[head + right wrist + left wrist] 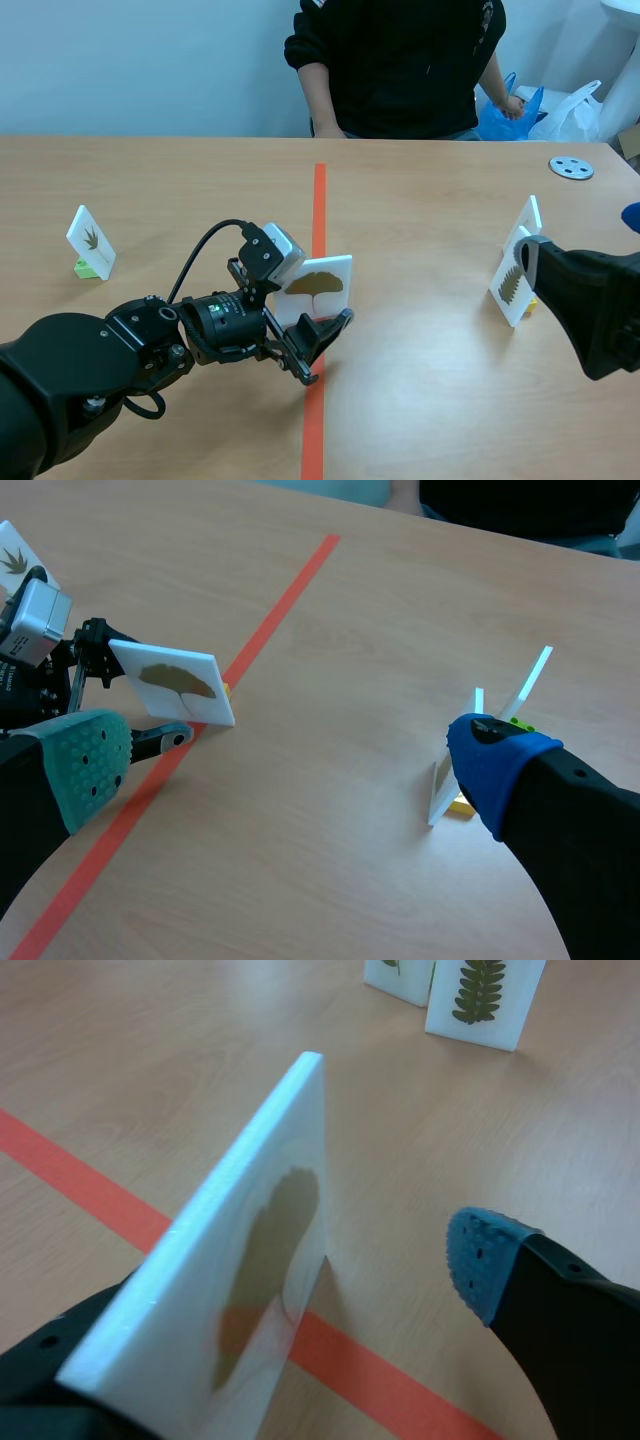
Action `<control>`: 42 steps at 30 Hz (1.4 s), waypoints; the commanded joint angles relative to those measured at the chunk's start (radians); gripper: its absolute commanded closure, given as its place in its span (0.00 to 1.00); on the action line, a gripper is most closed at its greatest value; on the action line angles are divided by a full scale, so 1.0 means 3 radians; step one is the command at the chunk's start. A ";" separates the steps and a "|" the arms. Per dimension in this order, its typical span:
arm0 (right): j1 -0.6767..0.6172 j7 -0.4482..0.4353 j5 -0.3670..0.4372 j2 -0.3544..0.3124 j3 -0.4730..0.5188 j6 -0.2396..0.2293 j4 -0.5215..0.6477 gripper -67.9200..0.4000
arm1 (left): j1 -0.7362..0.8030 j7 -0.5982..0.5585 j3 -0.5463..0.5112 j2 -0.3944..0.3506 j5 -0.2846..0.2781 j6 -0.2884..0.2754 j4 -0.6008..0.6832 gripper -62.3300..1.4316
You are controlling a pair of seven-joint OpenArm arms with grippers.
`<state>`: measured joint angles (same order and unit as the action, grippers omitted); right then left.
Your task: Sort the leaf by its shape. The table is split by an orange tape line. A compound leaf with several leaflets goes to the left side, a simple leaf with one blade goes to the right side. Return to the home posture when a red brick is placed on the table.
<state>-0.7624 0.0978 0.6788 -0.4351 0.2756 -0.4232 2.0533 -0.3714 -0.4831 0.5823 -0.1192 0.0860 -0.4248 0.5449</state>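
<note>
The ginkgo card (320,285), a simple leaf, stands on the tape line (319,200) mid-worktop (420,400), unsorted; it belongs toward 3 o'clock. The left gripper (325,345) has its fingers spread around the card, not clamped. The right gripper (290,755) hangs wide open, empty. No red brick shows.

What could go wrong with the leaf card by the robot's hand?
The ginkgo card leans between the open fingers of the left hand, the blue pad off it, so it might topple as they close. It is at the orange line, so a slip could land it left. Carried right, it might bump the fern card.
</note>
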 commanded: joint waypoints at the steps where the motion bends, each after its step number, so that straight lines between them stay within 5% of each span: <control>1: 0.0031 -0.0058 0.0034 -0.0008 0.0023 0.0010 0.0010 0.00 | -0.0018 -0.0031 -0.0009 0.0034 -0.0037 0.0034 0.0078 0.45; 16: 0.0031 -0.0058 0.0036 -0.0008 0.0023 0.0010 0.0010 0.00 | -0.0020 0.0127 0.0003 0.0034 -0.0048 0.0125 0.0078 0.88; 20: 0.0032 -0.0060 0.0036 -0.0008 0.0023 0.0010 0.0010 0.00 | -0.0020 0.0123 0.0003 0.0014 -0.0108 0.0123 0.0086 0.90; 27: 0.0041 -0.0061 0.0034 -0.0009 0.0023 0.0010 0.0010 0.00 | 0.0025 0.0327 -0.0052 -0.0195 -0.0624 -0.0045 0.0412 0.90; 34: 0.0048 -0.0071 0.0033 -0.0009 0.0023 0.0010 0.0010 0.00 | 0.0355 0.0877 -0.0518 -0.0506 -0.1186 -0.0141 0.1130 0.90; 42: 0.0050 -0.0072 0.0033 -0.0010 0.0023 0.0010 0.0010 0.00 | 0.1001 0.1088 -0.1186 -0.0676 -0.1509 -0.0141 0.1722 0.90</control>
<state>-0.7620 0.0937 0.6785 -0.4351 0.2756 -0.4232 2.0533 -0.0845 -0.1413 0.2317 -0.3244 -0.3504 -0.4652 1.0538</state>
